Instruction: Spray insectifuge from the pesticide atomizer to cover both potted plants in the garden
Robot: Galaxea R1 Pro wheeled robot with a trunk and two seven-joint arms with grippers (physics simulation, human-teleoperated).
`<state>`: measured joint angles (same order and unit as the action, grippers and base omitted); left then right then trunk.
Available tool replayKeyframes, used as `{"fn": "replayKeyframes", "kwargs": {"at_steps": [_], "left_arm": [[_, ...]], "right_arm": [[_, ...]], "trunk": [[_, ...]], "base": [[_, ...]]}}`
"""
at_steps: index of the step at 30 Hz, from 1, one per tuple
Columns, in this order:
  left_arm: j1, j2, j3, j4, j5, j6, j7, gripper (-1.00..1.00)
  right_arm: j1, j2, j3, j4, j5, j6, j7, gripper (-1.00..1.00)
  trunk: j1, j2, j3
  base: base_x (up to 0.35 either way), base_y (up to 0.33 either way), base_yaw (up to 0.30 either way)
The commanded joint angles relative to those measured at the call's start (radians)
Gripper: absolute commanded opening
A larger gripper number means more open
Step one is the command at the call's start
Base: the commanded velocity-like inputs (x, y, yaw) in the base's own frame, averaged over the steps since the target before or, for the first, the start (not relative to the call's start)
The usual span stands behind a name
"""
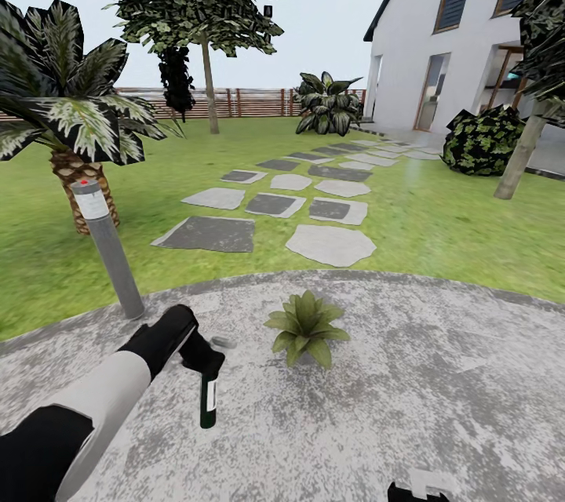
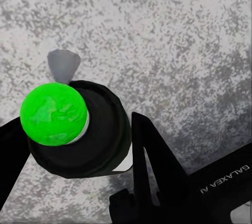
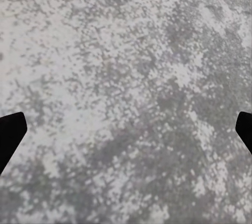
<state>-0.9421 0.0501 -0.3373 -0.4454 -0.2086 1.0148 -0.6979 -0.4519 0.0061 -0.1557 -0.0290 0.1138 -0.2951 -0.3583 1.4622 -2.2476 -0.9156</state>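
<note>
Left gripper (image 1: 202,361) clenches the pesticide atomizer (image 1: 208,401), which hangs downward near a potted plant (image 1: 307,327), positioned for spraying.

Round grey stone patio (image 1: 439,376) borders green lawn (image 1: 439,227); stepping stones (image 1: 314,196) lead toward white house (image 1: 439,31); slatted wooden fence (image 1: 251,102) behind.

Pesticide atomizer (image 1: 208,400) in left gripper (image 1: 205,365) beside potted plant (image 1: 307,327).
</note>
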Motion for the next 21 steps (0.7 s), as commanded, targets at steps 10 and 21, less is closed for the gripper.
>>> {"fn": "replayKeyframes", "kwargs": {"at_steps": [10,21], "left_arm": [[0.01,-0.032,-0.014,0.001,-0.013,0.003,-0.012,-1.0],[0.019,-0.026,-0.02,0.0,-0.017,-0.003,-0.012,-1.0]], "right_arm": [[-0.001,0.0,-0.008,0.001,0.01,-0.002,-0.004,1.0],[-0.001,-0.004,-0.008,0.001,0.01,-0.002,-0.004,1.0]], "trunk": [[0.0,0.0,-0.001],[0.0,0.0,-0.001]], "base": [[0.0,0.0,0.0],[0.216,-0.007,0.0]]}}
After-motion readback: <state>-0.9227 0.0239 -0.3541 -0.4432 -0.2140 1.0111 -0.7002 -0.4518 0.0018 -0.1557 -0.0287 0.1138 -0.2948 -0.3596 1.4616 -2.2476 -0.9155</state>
